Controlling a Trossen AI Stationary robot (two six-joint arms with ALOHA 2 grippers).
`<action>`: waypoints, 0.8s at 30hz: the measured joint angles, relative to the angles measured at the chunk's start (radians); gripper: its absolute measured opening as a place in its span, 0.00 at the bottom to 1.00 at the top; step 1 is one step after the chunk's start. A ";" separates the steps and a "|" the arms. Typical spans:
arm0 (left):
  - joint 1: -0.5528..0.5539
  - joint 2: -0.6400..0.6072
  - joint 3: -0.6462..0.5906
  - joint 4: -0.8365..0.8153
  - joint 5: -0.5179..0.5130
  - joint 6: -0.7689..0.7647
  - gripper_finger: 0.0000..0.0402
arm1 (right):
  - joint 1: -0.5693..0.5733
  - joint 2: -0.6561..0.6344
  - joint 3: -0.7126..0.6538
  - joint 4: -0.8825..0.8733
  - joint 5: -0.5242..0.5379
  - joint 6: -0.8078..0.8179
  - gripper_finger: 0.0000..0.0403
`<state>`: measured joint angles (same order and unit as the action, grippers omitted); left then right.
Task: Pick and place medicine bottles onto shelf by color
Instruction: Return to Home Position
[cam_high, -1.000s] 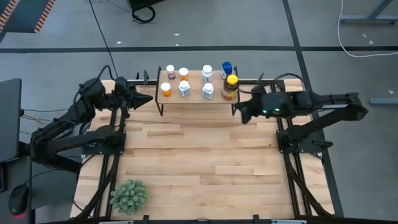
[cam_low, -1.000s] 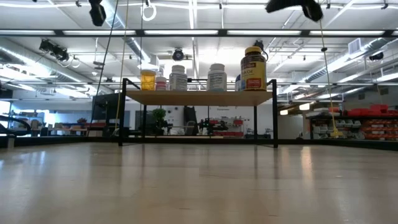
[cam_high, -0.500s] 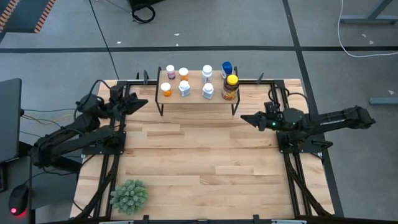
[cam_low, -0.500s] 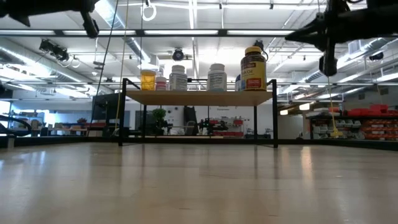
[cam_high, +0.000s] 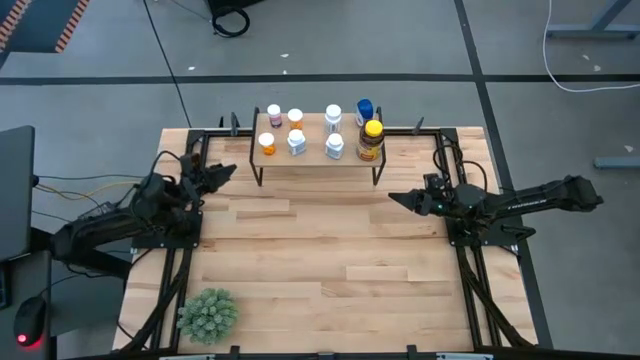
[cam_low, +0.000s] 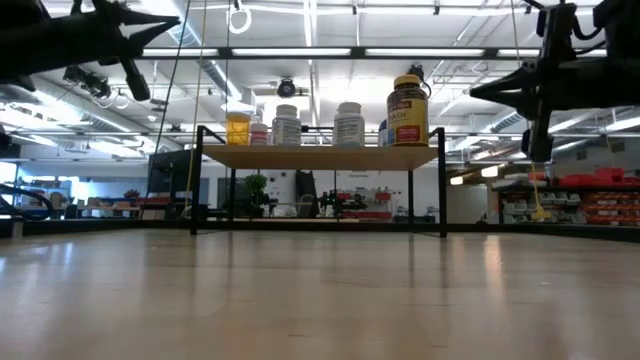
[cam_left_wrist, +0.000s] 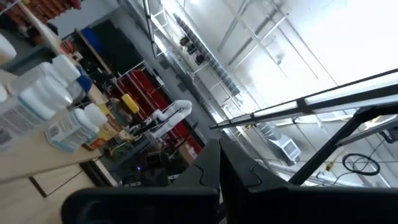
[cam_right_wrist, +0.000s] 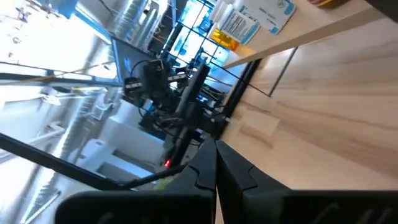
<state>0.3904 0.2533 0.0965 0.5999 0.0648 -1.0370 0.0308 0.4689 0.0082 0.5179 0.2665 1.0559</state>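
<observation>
Big light-wood tabletop (cam_high: 320, 250) in what looks like a workshop with bright ceiling lights; the shelf (cam_high: 313, 131) sits at the far edge of it, about centred between the two arms; all the medicine bottles (cam_high: 296, 143) I can see are standing upright on the shelf, eight by my count from above; orange ones (cam_high: 267, 144) and a pinkish one (cam_high: 274, 115) toward the left end, white ones (cam_high: 333, 118) around the middle, the big amber bottle (cam_high: 371, 140) with the yellow cap at the right end and the blue bottle (cam_high: 364, 107) just behind it; left gripper (cam_high: 225, 171) hovers over the table's left side, near the shelf's left legs but apart from them, fingers pressed together and holding nothing; right gripper (cam_high: 392, 197) hangs over the right side, in front of the shelf's right end, also pinched closed and empty; green spiky plant (cam_high: 208, 313) sits at the near left corner, well apart from everything.
</observation>
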 joint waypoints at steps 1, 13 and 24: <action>-0.018 0.000 -0.008 0.009 -0.010 -0.001 0.00 | -0.005 0.001 -0.001 -0.002 -0.001 -0.006 0.01; -0.227 0.000 -0.087 0.014 -0.182 0.107 0.00 | -0.134 0.003 -0.001 -0.045 -0.180 -0.103 0.01; -0.223 0.001 -0.088 -0.339 -0.104 0.456 0.02 | -0.179 0.018 -0.001 -0.054 -0.320 -0.478 0.02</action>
<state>0.1669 0.2544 0.0090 0.2614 -0.0391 -0.5807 -0.1486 0.4865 0.0071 0.4638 -0.0532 0.5777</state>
